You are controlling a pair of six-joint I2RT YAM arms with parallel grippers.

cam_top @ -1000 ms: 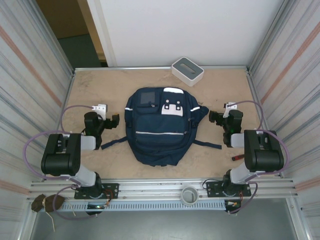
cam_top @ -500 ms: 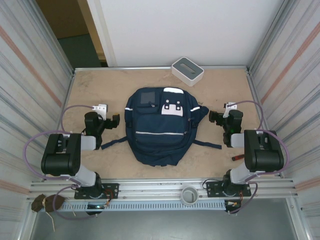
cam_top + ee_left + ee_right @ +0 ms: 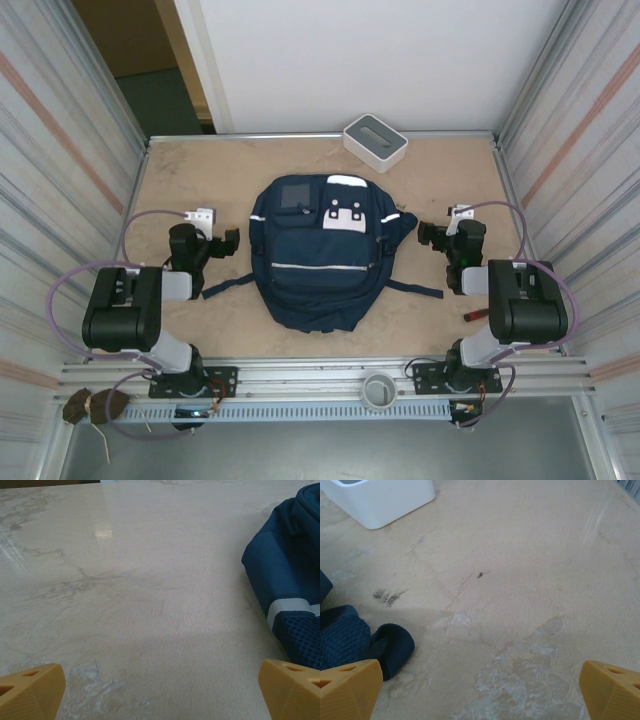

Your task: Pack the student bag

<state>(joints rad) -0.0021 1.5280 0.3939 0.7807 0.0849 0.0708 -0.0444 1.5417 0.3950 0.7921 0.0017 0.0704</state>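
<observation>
Nearby, a white box (image 3: 375, 142) (far edge) sits beyond the student bag (image 3: 322, 255).

In the left wrist view the backpack (image 3: 285, 575) runs off the edge at 3 o'clock, and the left gripper (image 3: 160, 695) is cropped to fingertip corners at 5 and 7 o'clock. In the right wrist view the white box (image 3: 377, 497) is cut off at 11 o'clock, a strap (image 3: 390, 647) at 8 o'clock. From above, a small reddish thing (image 3: 473, 314) at 4 o'clock is too small to identify.
</observation>
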